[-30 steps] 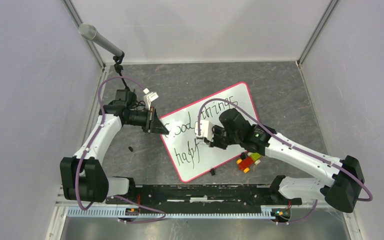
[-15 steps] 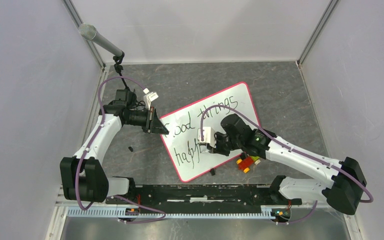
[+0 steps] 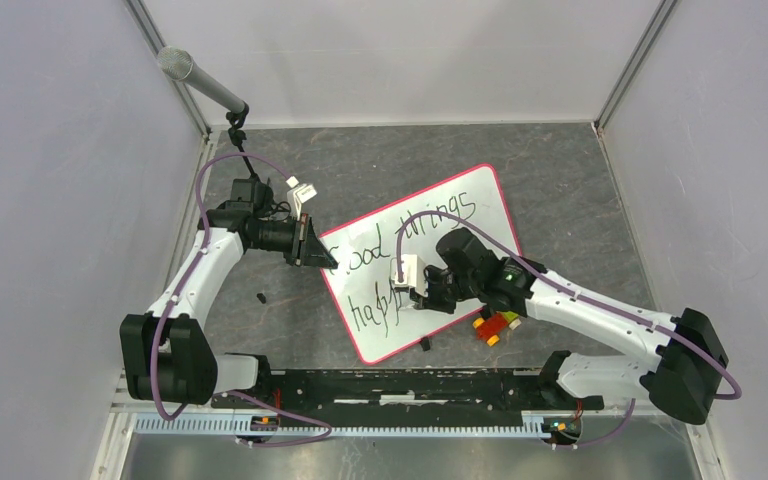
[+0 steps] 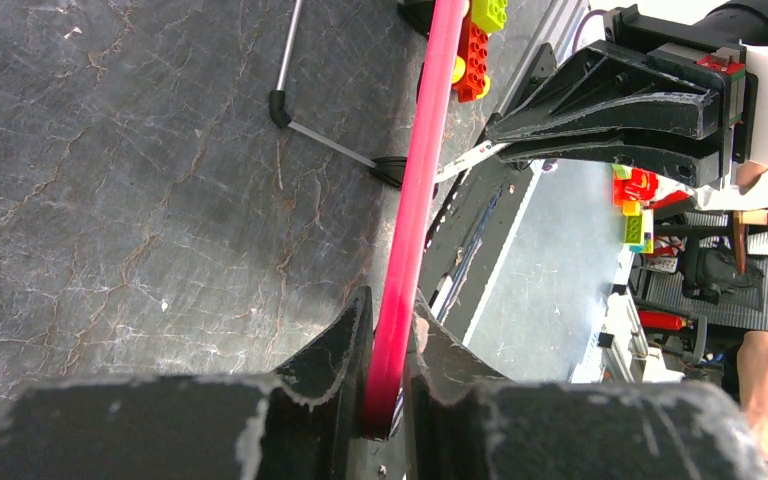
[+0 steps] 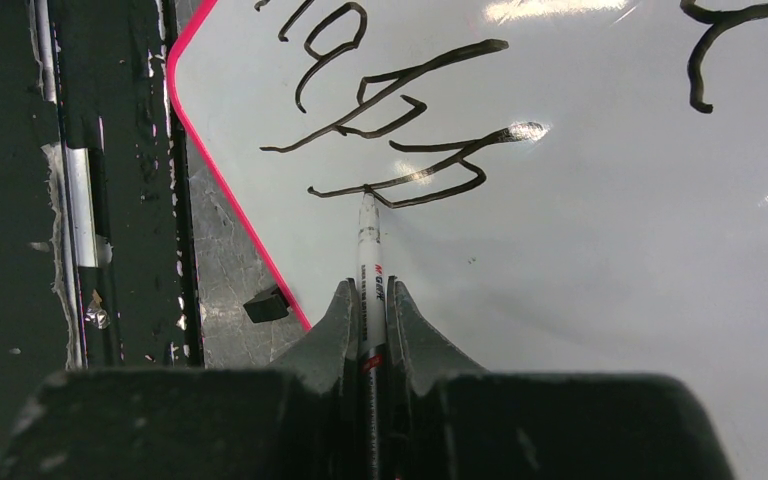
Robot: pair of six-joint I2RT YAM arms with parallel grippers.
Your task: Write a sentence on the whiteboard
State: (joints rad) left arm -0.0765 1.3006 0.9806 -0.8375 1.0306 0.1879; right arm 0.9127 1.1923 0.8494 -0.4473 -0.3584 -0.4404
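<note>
2 grips | left claw: whiteboard rim | right claw: marker on sentence

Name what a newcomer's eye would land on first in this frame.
The flat white whiteboard with a red-pink rim lies askew mid-table, bearing two lines of black cursive marker words. The right hand pinches a slim white marker, tip on the nearer line, while the left hand clamps the board's rim.
</note>
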